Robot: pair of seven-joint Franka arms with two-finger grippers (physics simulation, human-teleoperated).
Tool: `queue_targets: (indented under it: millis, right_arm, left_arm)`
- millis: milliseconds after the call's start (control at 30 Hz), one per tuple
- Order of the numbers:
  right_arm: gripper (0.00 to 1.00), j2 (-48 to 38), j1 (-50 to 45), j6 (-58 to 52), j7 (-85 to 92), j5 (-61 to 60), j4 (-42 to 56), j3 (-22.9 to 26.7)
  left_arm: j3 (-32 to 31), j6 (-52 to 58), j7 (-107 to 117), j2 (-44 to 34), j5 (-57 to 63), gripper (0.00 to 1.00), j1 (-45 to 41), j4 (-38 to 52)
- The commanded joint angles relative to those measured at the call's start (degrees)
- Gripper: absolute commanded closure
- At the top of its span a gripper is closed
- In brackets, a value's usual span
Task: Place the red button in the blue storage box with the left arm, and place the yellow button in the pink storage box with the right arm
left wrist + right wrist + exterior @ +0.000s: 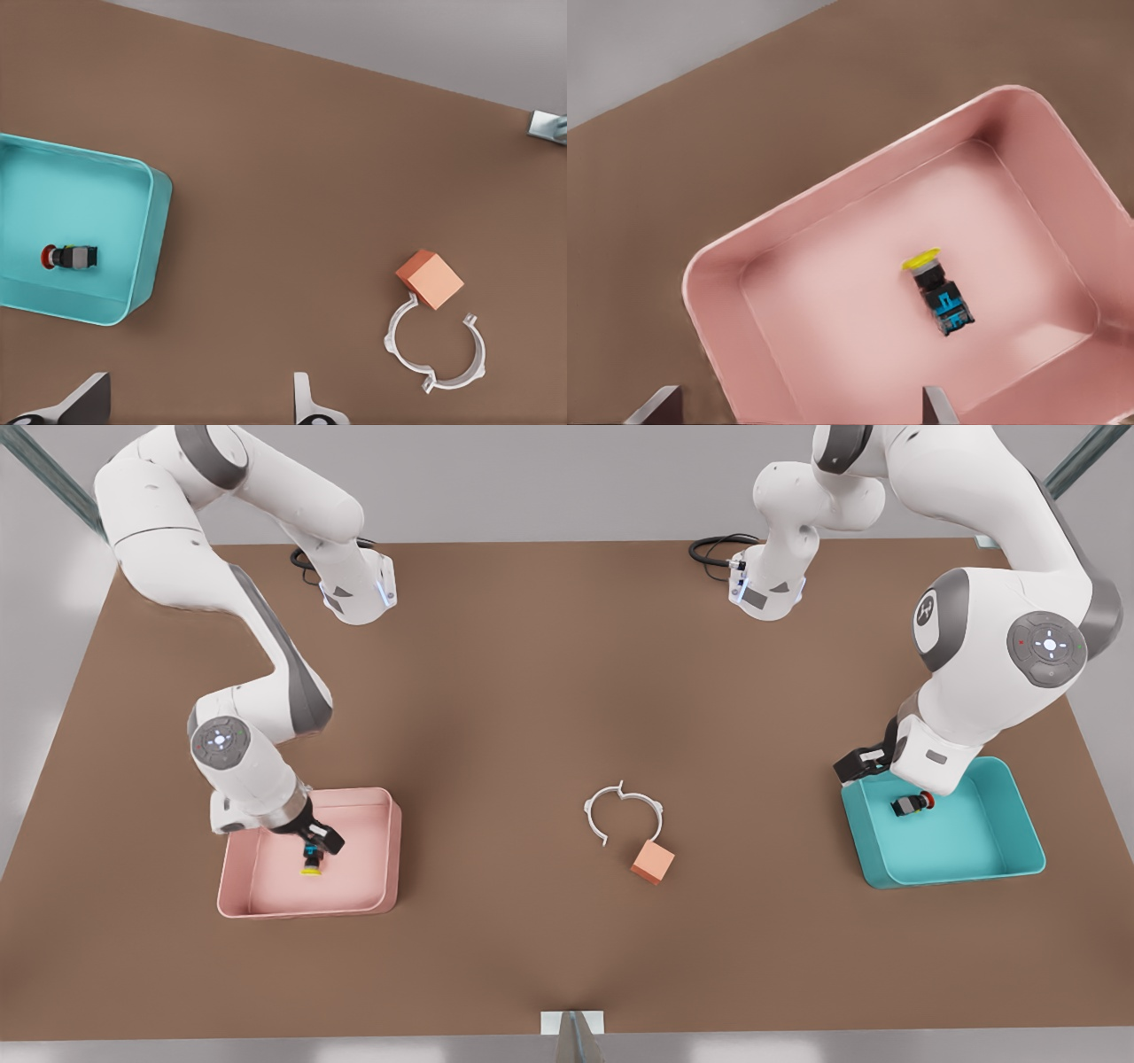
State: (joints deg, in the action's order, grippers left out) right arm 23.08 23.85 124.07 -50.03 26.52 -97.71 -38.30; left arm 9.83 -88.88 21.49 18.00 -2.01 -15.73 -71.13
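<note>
Over the pink storage box (372, 841), on the front view's left, sits the right gripper (317, 838). Its fingers are apart w/ nothing between them. Yellow button (939, 292) lies on its side on the box floor, roughly mid-box, directly under the gripper and clear of the walls.

Left gripper (195, 405) is at the blue storage box (1019, 815) on the front view's right, hanging by the box edge nearer the surface's (532, 691) centre. Its fingers are spread too, holding nothing. Red button (912, 804) lies on its side inside the box, near that same end.

Judgement: both placements look done, only retract left.

Handling, if a re-grip is needed:
- Buttons look light, rigid and v. small, so low force is OK.
- The round cap would prob roll or slip. Better to pinch across the squarish dark base.
- Lying sideways in a shallow tray means the fingers must drop in between the rims w/o clipping them.

Salmon cube (653, 862) and white ring clip (623, 815) sit mid-surface, touching or nearly so, well apart from both boxes.
</note>
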Motion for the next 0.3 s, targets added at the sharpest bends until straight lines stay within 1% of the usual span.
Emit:
queue_targets:
  millis: [0, 33, 67, 100, 133, 167, 233, 267]
  right_arm:
    - [0.0, -10.9, -23.2, -8.3, 38.7, -20.8, 1.2, 29.3]
    - [0.0, -13.3, -36.5, -17.5, 46.0, -26.9, 4.0, 47.9]
    - [0.0, -12.5, -34.0, -26.3, 46.3, -26.8, 11.7, 47.3]
    - [0.0, -8.4, -29.9, -37.5, 46.5, -26.7, 23.2, 44.1]
    - [0.0, -8.0, -27.1, -38.3, 46.7, -25.2, 23.7, 39.5]
    - [0.0, -7.9, -27.1, -37.5, 46.7, -25.2, 23.5, 38.9]
    - [0.0, -7.8, -27.2, -36.2, 47.3, -25.7, 23.7, 38.9]
    - [0.0, -7.3, -27.2, -36.2, 50.4, -25.4, 24.1, 39.5]
  left_arm:
    - [-0.1, 0.0, 0.8, -0.1, 0.0, 0.0, 0.0, 0.0]
    - [-0.1, 0.0, 0.8, -0.1, 0.0, 0.0, 0.0, 0.0]
    - [-0.1, 0.0, 0.8, -0.1, 0.1, 0.0, 0.0, 0.0]
    - [-0.1, 0.0, 0.8, -0.1, 0.1, 0.0, 0.0, 0.1]
    - [-0.1, 0.0, 0.8, -0.1, 0.1, 0.0, 0.0, 0.1]
    - [-0.1, 0.0, 0.8, -0.1, 0.1, 0.0, -0.1, 0.1]
    - [-0.1, 0.0, 0.8, -0.2, 0.0, 0.0, -0.1, 0.0]
    - [-0.2, 0.0, 0.8, -0.2, 0.1, 0.0, -0.1, 0.1]
